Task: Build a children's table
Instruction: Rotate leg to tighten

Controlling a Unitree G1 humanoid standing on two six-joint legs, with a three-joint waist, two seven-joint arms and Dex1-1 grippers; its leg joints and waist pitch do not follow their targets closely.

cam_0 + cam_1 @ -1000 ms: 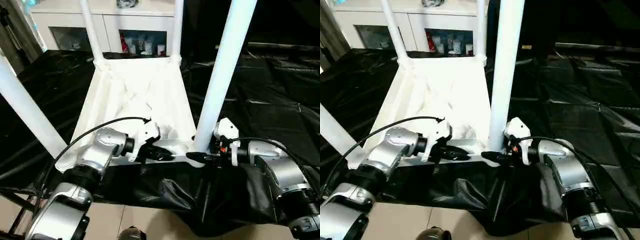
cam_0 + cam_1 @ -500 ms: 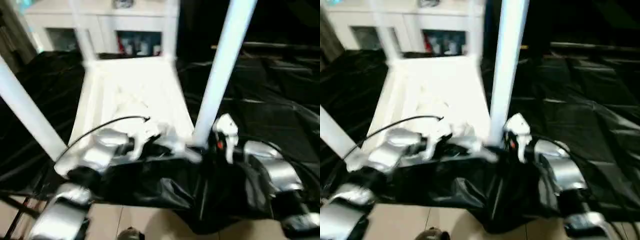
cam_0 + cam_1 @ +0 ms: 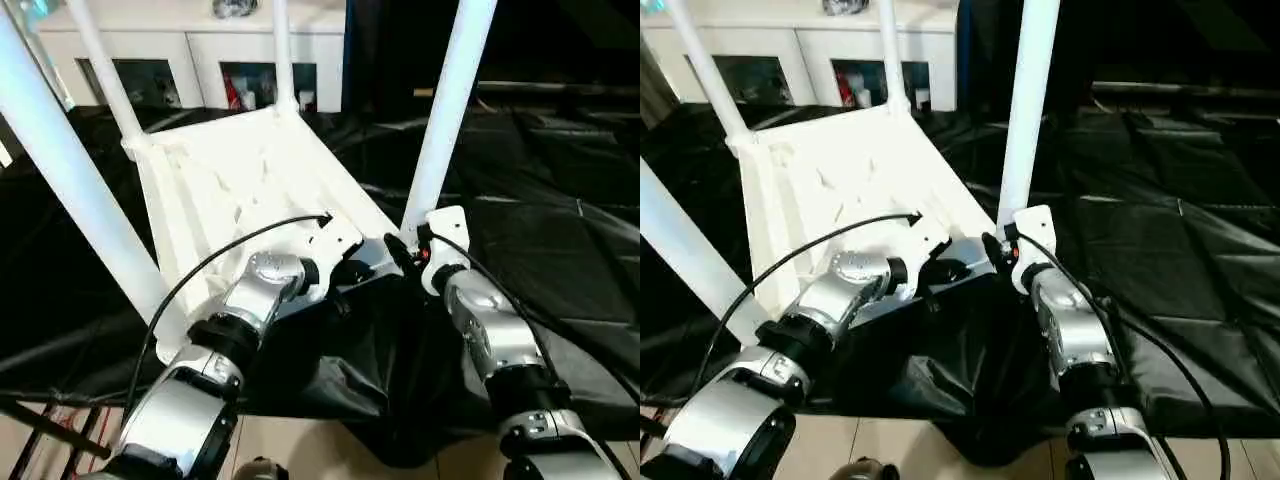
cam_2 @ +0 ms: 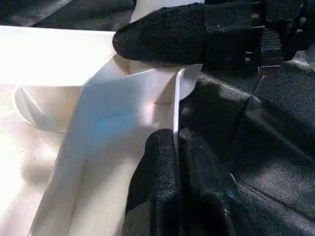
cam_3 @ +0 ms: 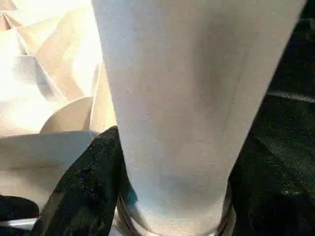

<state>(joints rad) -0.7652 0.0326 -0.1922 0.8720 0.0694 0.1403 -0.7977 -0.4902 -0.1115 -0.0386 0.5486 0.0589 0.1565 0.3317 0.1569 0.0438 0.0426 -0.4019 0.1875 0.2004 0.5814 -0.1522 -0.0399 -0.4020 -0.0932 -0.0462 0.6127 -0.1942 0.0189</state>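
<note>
Turning the upside-down tabletop (image 3: pixel 240 185) on the black-draped work table (image 3: pixel 560 250) goes best if both grips act as one. The left gripper (image 4: pixel 174 142) is pinched tight on the thin near rim; the right gripper (image 5: pixel 147 196) wraps the base of the near-right leg (image 3: pixel 447 110) at its socket, fingers spread to the tube's width. All four legs stand seated, so I judge assembly nearly complete. Pivot slowly, keeping the thin rim from slipping.
</note>
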